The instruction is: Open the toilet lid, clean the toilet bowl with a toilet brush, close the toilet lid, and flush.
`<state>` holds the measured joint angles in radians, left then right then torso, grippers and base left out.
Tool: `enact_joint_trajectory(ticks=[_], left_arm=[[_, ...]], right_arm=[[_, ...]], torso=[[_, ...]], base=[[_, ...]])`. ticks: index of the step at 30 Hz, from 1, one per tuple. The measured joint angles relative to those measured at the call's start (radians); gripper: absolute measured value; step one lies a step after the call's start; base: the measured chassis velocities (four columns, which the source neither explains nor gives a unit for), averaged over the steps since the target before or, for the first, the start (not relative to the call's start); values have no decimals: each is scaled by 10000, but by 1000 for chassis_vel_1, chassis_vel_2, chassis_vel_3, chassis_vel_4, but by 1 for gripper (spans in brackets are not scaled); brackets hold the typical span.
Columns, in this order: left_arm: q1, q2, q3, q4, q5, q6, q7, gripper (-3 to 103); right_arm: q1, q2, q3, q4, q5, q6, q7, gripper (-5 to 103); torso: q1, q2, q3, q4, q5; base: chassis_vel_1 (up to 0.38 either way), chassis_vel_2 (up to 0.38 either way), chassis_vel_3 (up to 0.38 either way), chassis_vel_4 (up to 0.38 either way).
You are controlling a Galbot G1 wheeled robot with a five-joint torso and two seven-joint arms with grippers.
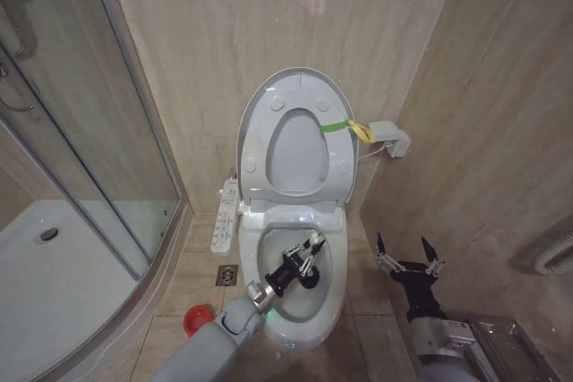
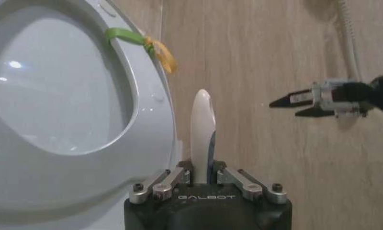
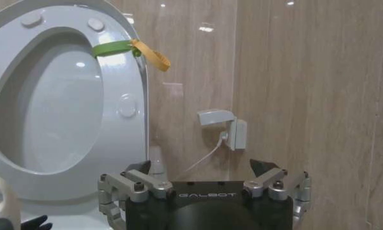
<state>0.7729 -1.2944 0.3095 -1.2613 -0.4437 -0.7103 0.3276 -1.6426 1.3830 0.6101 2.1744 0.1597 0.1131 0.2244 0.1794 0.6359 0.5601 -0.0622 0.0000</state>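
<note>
The toilet lid stands upright against the wall with the seat ring folded up against it, and a green-and-yellow strap hangs from its right edge. Below it the toilet bowl lies uncovered. Over the basin my left gripper is shut on the toilet brush's white handle, which sticks out past the fingers; the bristle head is hidden. The red cup holder sits on the floor left of the toilet. To the right of the bowl, my right gripper hangs open and holds nothing; its wrist view faces the lid.
A white buttoned side panel runs along the toilet's left. A glass shower door and white shower tray take up the left. A floor drain lies beside the toilet. A white wall box with a cord sits at the right.
</note>
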Motion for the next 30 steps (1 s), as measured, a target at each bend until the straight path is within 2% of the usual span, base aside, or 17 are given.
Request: enact_joint_trajectory(ticks=[9, 20, 23, 26, 30], left_arm=[[-37, -10, -37, 979, 121, -86, 279, 18], [-215, -71, 146, 314, -279, -82, 87, 18], [-222, -155, 78, 687, -107, -97, 107, 18], [-217, -301, -391, 1600, 318, -288, 197, 18], [-184, -136, -621, 1571, 361, -337, 229, 18]], right_arm=[[0, 0, 0, 0, 0, 0, 0, 100], [0, 0, 0, 0, 0, 0, 0, 100], [0, 0, 0, 0, 0, 0, 0, 100], [0, 0, 0, 0, 0, 0, 0, 100], [0, 0, 0, 0, 0, 0, -1, 100]], torso=[[0, 0, 0, 5, 0], [0, 0, 0, 0, 1], [0, 1, 0, 0, 0], [0, 1, 0, 4, 0], [0, 1, 1, 5, -1]], base=[[0, 0, 0, 0], [0, 0, 0, 0], [0, 0, 0, 0], [0, 0, 0, 0], [0, 0, 0, 0]])
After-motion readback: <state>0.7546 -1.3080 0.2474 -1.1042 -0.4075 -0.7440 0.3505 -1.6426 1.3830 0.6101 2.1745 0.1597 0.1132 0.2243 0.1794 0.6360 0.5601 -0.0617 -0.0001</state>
